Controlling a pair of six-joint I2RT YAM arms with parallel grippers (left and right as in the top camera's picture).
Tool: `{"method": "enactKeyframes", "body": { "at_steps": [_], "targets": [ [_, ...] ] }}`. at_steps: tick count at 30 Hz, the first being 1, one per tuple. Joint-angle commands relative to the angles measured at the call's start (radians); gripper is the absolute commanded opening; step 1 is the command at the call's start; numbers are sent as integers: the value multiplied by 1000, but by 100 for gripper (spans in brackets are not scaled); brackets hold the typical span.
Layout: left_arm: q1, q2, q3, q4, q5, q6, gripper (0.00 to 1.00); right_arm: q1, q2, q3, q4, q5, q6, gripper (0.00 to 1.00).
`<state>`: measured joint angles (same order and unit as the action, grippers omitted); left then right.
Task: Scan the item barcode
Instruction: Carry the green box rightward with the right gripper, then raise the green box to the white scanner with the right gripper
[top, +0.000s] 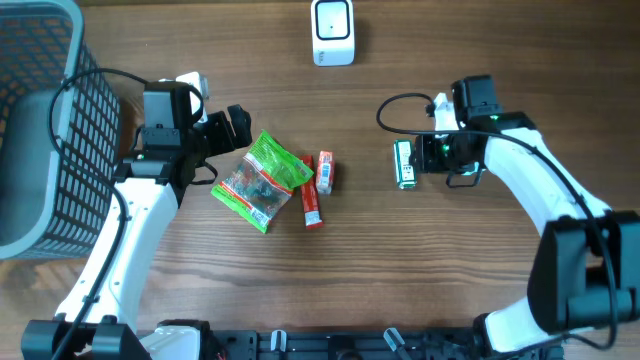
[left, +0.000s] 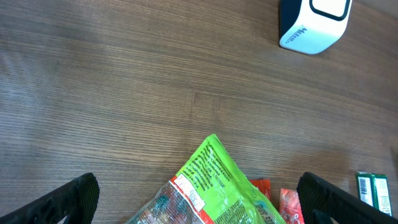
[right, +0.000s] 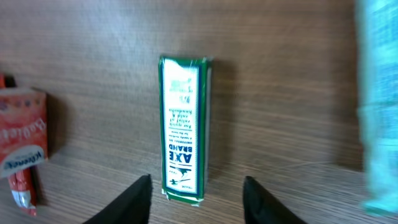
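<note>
Nothing had been scanned yet, by my reckoning. The green box (right: 185, 124) lay flat on the table (right: 286, 74), well apart from the scanner (top: 333, 32), so grasping it, lifting it and showing its barcode were all left to do. My right claw (right: 196, 182) hung low over the box's near end, fingers apart on either side, not gripping it. My left claw (top: 230, 125) stood wide open near the snack bag (top: 262, 180), holding nothing.
</note>
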<state>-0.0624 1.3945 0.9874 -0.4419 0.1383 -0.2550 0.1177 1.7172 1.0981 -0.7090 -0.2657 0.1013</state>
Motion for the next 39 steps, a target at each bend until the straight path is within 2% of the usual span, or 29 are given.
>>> {"method": "enactKeyframes", "body": {
  "at_steps": [1, 3, 10, 16, 24, 31, 35, 39],
  "targets": [
    [6, -9, 5, 3, -6, 16, 100, 3, 65, -14, 4, -50, -22, 40],
    [6, -9, 5, 3, -6, 16, 100, 3, 100, -14, 15, -50, -19, 37],
    [6, -9, 5, 3, -6, 16, 100, 3, 140, -14, 32, -51, -19, 37],
    [6, -9, 5, 3, -6, 16, 100, 3, 140, -14, 42, -102, -21, 47],
    [6, -9, 5, 3, -6, 16, 100, 6, 140, -14, 39, -101, -23, 50],
    [6, -9, 5, 3, -6, 16, 100, 95, 140, -14, 48, 46, -19, 48],
    [6, -9, 5, 3, -6, 16, 100, 139, 140, -14, 50, 165, 46, 47],
    [6, -9, 5, 3, -6, 16, 100, 145, 140, -15, 50, 187, 60, 47]
  ]
}}
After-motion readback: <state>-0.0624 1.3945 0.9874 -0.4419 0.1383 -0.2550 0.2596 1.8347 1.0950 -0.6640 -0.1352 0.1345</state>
